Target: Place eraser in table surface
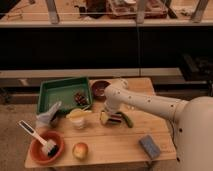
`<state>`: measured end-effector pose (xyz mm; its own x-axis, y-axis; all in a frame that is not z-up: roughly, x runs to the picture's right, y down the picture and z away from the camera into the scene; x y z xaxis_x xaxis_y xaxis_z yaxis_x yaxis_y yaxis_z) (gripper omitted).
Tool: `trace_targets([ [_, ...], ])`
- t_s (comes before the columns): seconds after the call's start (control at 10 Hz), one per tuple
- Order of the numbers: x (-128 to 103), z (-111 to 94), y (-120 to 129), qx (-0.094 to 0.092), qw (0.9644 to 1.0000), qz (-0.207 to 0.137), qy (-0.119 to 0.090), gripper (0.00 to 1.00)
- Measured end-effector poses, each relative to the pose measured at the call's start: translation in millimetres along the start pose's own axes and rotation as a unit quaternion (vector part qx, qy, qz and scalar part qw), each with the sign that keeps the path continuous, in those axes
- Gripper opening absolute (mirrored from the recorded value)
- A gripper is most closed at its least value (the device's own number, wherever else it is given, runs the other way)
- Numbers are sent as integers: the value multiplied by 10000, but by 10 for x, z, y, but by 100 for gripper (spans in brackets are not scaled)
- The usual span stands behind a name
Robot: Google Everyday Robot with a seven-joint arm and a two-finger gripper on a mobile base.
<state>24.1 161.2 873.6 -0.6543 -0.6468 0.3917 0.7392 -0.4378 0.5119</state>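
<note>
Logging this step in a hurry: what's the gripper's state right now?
Gripper: down at the eraser, low over the table surface near its middle; open, closed or holding cannot be told.

White-armed tool (110, 117) over dark, pink-striped eraser (117, 119) on light-brown planked table surface (120, 146); green tray (49, 93).

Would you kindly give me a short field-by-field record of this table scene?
hand: low over the table centre, beside the eraser
eraser: right at the hand, contact unclear
table surface: wooden planks
green vegetable: just right of eraser
grey-blue pad: front right
green tray: back left
apple: front edge
</note>
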Motion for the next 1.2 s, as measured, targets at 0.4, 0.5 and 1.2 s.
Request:
trace_targets([
  [0.4,5,-14,-17,10,10000,-18,-11,3],
  [0.5,11,-17,-25,14,10000,-22,-15,0],
  [1.2,-81,-1205,-94,195,9968,716,291,0],
])
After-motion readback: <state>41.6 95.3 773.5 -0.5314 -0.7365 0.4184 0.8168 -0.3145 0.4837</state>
